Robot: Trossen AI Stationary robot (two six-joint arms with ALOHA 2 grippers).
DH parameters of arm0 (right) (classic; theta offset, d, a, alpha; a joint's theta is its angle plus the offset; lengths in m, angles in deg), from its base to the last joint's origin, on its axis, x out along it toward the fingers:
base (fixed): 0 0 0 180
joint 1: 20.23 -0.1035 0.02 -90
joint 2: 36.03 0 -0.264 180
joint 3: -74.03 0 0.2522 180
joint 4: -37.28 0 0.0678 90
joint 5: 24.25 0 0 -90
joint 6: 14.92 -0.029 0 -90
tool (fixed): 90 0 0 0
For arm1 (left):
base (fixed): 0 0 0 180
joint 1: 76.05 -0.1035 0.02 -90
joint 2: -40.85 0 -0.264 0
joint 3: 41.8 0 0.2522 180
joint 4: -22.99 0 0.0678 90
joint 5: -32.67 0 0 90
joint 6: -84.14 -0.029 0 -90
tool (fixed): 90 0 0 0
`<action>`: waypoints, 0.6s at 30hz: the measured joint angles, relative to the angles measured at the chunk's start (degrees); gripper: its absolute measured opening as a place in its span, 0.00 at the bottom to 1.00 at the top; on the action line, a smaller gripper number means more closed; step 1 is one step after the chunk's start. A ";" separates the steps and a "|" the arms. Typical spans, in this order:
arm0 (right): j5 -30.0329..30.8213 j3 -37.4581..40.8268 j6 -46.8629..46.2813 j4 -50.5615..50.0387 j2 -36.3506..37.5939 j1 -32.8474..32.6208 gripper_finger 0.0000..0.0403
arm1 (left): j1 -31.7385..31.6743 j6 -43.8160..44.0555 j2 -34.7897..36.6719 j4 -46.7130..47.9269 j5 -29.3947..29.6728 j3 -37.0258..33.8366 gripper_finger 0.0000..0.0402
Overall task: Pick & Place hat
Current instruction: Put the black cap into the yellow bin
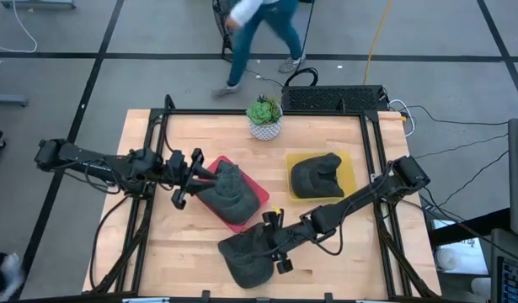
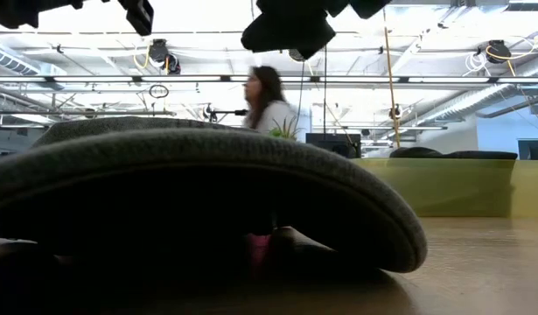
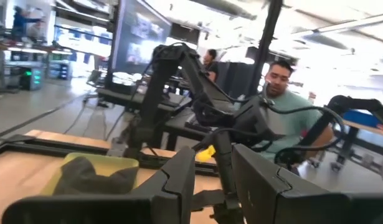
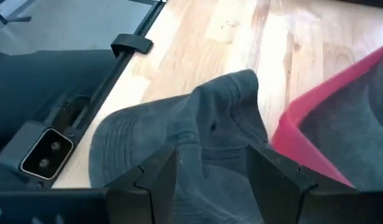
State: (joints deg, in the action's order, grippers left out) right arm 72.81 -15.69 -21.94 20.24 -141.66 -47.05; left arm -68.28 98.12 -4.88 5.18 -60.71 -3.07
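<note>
The right gripper (image 1: 271, 238), fingers spread, hovers over a grey hat (image 1: 246, 257) on the table (image 1: 326, 252); the next move, seemingly, is closing on its crown. The left gripper (image 1: 191, 178), fingers parted, is held level, high above the table.

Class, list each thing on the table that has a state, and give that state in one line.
Hat on red tray: lying in tray, left hand high above it.
Hat on yellow tray: lying crumpled in tray.
Third hat: on bare wood at the table's front edge.
Right hand: open over the third hat.
Potted plant: upright.

Robotics lab: monitors (image 3: 141, 40), cabled floor (image 1: 427, 118), exposed ceiling pipes (image 2: 408, 80).
</note>
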 joint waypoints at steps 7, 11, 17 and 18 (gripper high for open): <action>-1.22 0.00 2.35 1.89 0.02 0.47 0.43 | 3.67 0.56 0.00 0.15 6.47 -0.78 0.27; -1.19 0.02 2.33 2.33 -0.68 0.52 0.41 | 5.16 -1.49 -0.01 0.17 6.53 -0.78 0.27; -1.94 0.07 4.91 2.19 -2.44 0.57 0.38 | 5.49 -2.30 0.00 -1.09 8.62 -0.78 0.27; -1.71 0.07 5.48 2.46 -2.36 0.69 0.38 | 5.49 -2.75 0.00 -1.14 8.77 -0.78 0.27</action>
State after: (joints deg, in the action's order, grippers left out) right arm 71.10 -15.62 -16.47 22.70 -144.02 -46.36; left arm -62.79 95.37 -4.88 4.04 -51.94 -3.85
